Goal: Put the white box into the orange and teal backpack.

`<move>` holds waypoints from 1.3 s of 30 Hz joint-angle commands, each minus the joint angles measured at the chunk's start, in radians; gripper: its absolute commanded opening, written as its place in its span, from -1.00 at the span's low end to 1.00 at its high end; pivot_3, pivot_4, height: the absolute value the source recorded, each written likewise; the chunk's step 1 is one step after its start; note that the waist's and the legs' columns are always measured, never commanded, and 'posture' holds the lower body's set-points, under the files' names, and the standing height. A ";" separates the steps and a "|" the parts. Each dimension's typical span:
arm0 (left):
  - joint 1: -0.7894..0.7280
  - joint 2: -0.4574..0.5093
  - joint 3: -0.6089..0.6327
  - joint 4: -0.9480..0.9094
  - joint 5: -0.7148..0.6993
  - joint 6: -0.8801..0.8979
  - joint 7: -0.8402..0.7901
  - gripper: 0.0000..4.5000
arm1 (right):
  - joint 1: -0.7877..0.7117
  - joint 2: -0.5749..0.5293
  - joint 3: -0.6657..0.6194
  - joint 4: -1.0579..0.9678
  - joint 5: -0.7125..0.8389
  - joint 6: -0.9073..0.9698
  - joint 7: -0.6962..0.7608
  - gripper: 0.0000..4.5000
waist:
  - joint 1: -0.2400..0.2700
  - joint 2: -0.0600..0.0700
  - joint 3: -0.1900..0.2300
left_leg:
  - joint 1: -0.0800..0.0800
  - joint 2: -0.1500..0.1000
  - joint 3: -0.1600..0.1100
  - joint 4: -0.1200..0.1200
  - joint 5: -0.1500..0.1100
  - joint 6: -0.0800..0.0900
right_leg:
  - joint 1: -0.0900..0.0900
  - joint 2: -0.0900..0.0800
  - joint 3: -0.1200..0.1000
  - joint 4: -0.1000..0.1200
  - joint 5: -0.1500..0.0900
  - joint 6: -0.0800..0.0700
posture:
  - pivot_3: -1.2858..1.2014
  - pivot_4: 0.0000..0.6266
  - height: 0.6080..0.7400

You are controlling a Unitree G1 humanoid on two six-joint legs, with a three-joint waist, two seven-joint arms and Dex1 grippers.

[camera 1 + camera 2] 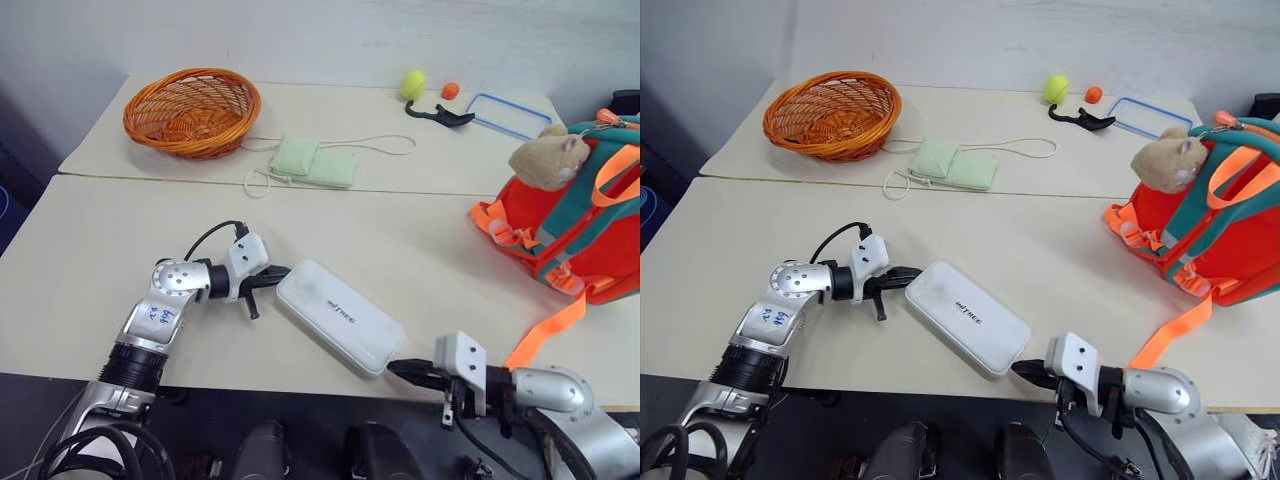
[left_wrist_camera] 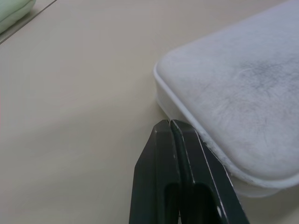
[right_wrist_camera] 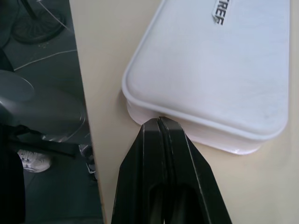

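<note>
On the desk [image 1: 120, 330] near its front edge lies the white box [image 1: 340, 316], flat, between both grippers: left gripper [image 1: 262, 285] and right gripper [image 1: 405, 371] pinched together empty, tips against its ends. Orange and teal backpack [image 1: 575, 225] sits right.

A wicker basket [image 1: 192, 110] is sitting at the far left of the table [image 1: 120, 260]. A green pouch [image 1: 315, 161] with a cord is lying just beside it. A yellow ball [image 1: 413, 84], orange ball [image 1: 451, 90], black hook [image 1: 441, 115] and blue-rimmed lid [image 1: 508, 114] are lying far right
</note>
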 commanded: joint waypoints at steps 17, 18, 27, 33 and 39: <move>0.332 0.111 0.157 -0.506 -0.165 0.276 -0.001 -0.98 | -0.333 -0.072 -0.021 0.300 -0.047 -0.060 0.158 -1.00 | 0.001 0.000 0.000 | 0.000 0.000 0.000 0.000 -0.001 0.001 | 0.000 -0.001 0.000 0.000 0.000 0.000 | 0.03 -0.52 1.00; 0.346 0.114 0.173 -0.508 -0.164 0.291 0.016 -0.98 | -0.338 -0.080 -0.020 0.309 -0.048 -0.054 0.169 -1.00 | 0.000 0.000 0.000 | 0.000 0.000 0.000 0.000 -0.001 0.001 | 0.000 -0.002 0.000 0.000 0.000 0.000 | 0.03 -0.52 1.00; 0.404 0.218 0.388 -0.438 -0.460 0.794 -0.004 -0.18 | -0.343 -0.125 -0.074 0.367 -0.045 -0.091 0.207 -1.00 | -0.015 0.001 0.001 | 0.000 0.000 -0.001 0.000 -0.001 0.001 | 0.001 -0.001 0.000 0.000 0.000 0.000 | 0.03 -0.52 1.00; 0.117 0.176 0.496 -0.156 -0.661 1.386 0.051 0.69 | -0.380 -0.110 -0.058 0.405 -0.046 -0.140 0.233 -1.00 | -0.010 0.001 0.001 | 0.000 0.000 -0.001 0.001 -0.001 0.001 | 0.001 -0.002 -0.001 0.002 0.000 0.000 | 0.03 -0.52 1.00; -0.057 0.163 0.312 0.038 -0.660 1.414 0.179 0.98 | -0.425 -0.098 -0.005 0.438 -0.067 -0.190 0.284 -1.00 | -0.010 0.001 0.001 | 0.000 -0.001 -0.001 0.001 -0.001 0.001 | 0.000 -0.002 0.000 0.002 0.000 0.000 | 0.03 -0.52 1.00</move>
